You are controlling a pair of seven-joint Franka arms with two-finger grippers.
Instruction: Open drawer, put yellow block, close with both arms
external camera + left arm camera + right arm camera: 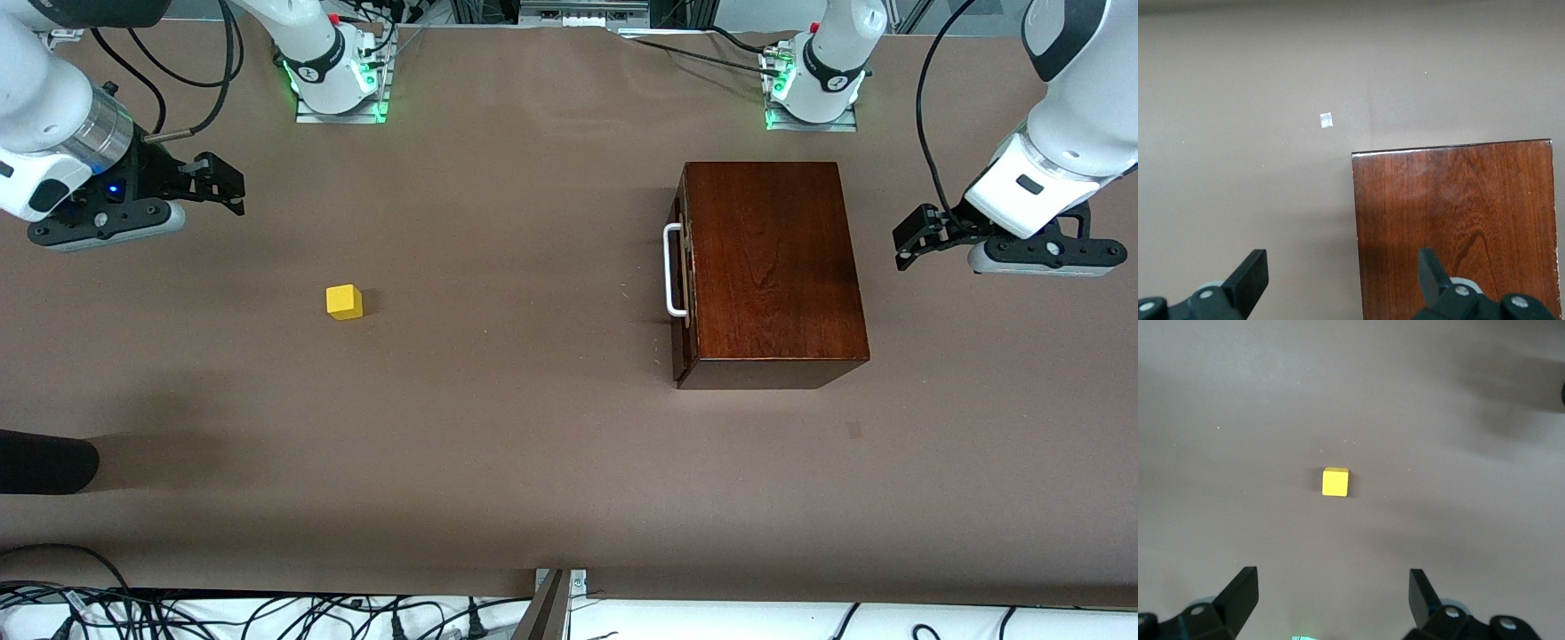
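The dark mahogany box [772, 267] stands toward the left arm's end of the table, its drawer shut, with the white bar handle [673, 269] facing the table's middle. The box top also shows in the left wrist view [1458, 227]. The yellow block [344, 301] lies on the bare table toward the right arm's end; it shows in the right wrist view [1335, 482]. My left gripper [916, 238] is open and empty, up beside the box's end away from the handle. My right gripper [222, 182] is open and empty, up over the table near the block.
The brown table [533, 444] is bare around the block and the box. A black object [44, 462] juts in at the table's edge at the right arm's end, nearer to the front camera. A small pale mark [1326, 120] lies on the table near the box.
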